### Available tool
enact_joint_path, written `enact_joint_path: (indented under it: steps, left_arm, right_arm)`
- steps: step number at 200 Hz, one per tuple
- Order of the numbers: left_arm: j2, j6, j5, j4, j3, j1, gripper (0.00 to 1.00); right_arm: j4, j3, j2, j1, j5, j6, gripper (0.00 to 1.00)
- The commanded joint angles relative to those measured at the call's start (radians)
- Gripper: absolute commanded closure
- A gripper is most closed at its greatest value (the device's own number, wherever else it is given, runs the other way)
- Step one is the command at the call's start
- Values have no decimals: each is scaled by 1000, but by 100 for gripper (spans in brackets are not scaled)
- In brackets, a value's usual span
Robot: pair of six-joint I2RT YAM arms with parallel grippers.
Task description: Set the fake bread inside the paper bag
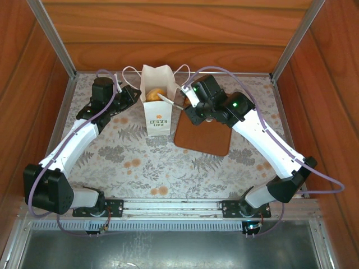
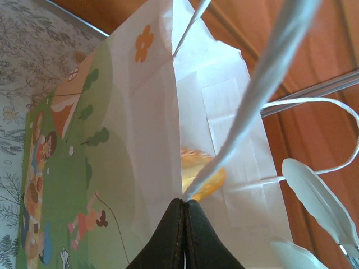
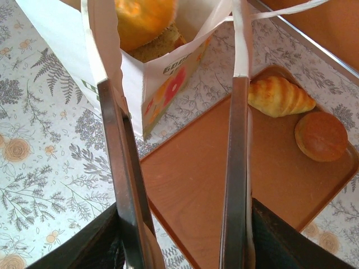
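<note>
The white paper bag [image 1: 157, 120] stands upright at the back middle of the table, its mouth open. A golden piece of fake bread [image 1: 155, 93] lies inside it. In the right wrist view an orange roll [image 3: 143, 19] sits on top of a darker piece [image 3: 162, 47] in the bag. My left gripper [image 2: 185, 200] is shut on the bag's left rim and cord handle. Over the bag's right rim my right gripper [image 3: 171, 22] stands part open with a pair of tongs between its fingers. A croissant [image 3: 280, 95] and a round roll [image 3: 321, 135] lie on the brown board [image 3: 213, 179].
The brown board [image 1: 205, 140] lies just right of the bag, partly under my right arm. The bag's loose cord handles [image 1: 132, 72] trail toward the wooden back wall. Wooden walls close in the floral table on three sides.
</note>
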Motion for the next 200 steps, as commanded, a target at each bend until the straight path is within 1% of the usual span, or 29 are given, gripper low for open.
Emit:
enact_joint_path:
  steps: [1, 50, 143, 174, 200]
  left_arm:
    - [-22, 18, -8, -12, 5, -7, 92]
    - [-30, 30, -3, -41, 19, -6, 91]
    - [-92, 59, -7, -68, 32, -1, 59]
    - [-132, 113, -57, -115, 32, 0, 50]
    - [-173, 154, -102, -136, 12, 6, 43]
  right_arm:
    - [46, 23, -19, 9, -4, 9, 46]
    - [101, -20, -67, 9, -33, 16, 47]
    - [195, -28, -167, 7, -111, 68, 49]
    - [203, -33, -215, 6, -116, 80, 49]
    - [196, -49, -272, 1, -81, 89, 49]
